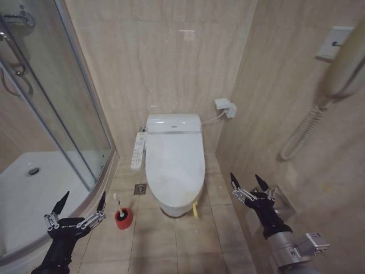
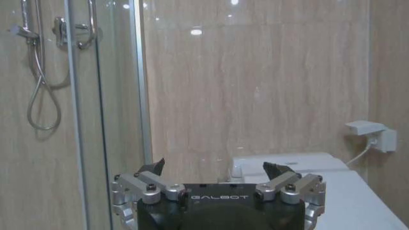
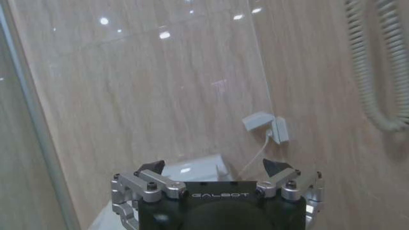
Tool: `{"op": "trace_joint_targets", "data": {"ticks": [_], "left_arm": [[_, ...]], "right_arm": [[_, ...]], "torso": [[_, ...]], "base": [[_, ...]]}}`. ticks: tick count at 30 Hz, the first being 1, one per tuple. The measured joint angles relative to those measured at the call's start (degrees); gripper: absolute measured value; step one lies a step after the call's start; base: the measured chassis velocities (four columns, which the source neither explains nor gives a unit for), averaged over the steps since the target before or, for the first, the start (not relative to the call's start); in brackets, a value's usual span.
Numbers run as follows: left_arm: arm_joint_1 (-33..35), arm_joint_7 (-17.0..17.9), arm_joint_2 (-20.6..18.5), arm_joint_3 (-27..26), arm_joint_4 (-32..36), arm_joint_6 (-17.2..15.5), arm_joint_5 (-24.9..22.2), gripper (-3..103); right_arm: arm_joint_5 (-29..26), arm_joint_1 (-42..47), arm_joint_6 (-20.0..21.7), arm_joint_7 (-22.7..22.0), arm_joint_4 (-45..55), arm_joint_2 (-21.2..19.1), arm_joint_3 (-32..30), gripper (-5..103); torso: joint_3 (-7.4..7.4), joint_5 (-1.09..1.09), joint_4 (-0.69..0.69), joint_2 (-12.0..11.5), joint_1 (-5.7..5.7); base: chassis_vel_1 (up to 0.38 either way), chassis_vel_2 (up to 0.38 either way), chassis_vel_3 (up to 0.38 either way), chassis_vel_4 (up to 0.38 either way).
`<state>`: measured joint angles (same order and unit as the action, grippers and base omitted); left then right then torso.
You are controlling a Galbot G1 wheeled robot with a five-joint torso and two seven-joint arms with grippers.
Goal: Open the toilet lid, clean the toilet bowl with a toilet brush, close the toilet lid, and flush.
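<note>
The toilet lid (image 1: 175, 162) is down over the bowl, white and glossy, with a yellow strap (image 1: 195, 210) hanging at its front edge; the toilet bowl itself is hidden under it. The toilet brush (image 1: 117, 203) stands in a small red holder (image 1: 123, 218) on the floor left of the toilet. My left gripper (image 1: 81, 205) hangs open low on the left, just left of the brush. My right gripper (image 1: 248, 184) is open low on the right, beside the toilet's front. In the wrist views each gripper, left (image 2: 216, 168) and right (image 3: 215, 166), is open with nothing between its fingers.
A glass shower enclosure (image 1: 63, 114) with a white tray (image 1: 34, 188) fills the left. A control panel (image 1: 137, 150) sits on the toilet's left side. A wall socket (image 1: 227, 107) and a wall phone with coiled cord (image 1: 336, 68) are on the right wall. Tiled floor (image 1: 171, 240) lies in front.
</note>
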<state>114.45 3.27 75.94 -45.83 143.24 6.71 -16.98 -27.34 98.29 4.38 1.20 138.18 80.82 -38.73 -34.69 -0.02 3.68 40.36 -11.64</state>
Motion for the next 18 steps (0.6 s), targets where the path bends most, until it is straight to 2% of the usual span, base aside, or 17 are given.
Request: {"op": "trace_joint_targets", "data": {"ticks": [2,5,10,18], "left_arm": [[0.0,0.0,0.0,0.0,0.0,0.0,0.0,100],[0.0,0.0,0.0,0.0,0.0,0.0,0.0,100],[0.0,0.0,0.0,0.0,0.0,0.0,0.0,100],[0.0,0.0,0.0,0.0,0.0,0.0,0.0,100]], "right_arm": [[-0.1,0.8,-1.8,0.4,-0.4,0.2,0.3,100],[1.7,2.2,-2.7,1.1,-0.6,0.4,0.5,100],[5.0,3.1,-3.4,0.7,-0.6,0.9,0.8,100],[4.8,3.3,-2.5,-0.7,0.9,0.1,0.4,100]], "torso": [[0.0,0.03,-0.05,0.0,0.0],[-0.01,-0.01,0.01,0.0,-0.02],[-0.02,0.01,0.0,0.0,-0.03],[0.02,0.02,-0.02,0.0,0.05]], "base": [[-0.188,0.21,0.199,-0.209],[-0.197,0.181,0.177,-0.186],[-0.136,0.113,0.104,-0.121],[0.032,-0.035,-0.033,0.031]]}}
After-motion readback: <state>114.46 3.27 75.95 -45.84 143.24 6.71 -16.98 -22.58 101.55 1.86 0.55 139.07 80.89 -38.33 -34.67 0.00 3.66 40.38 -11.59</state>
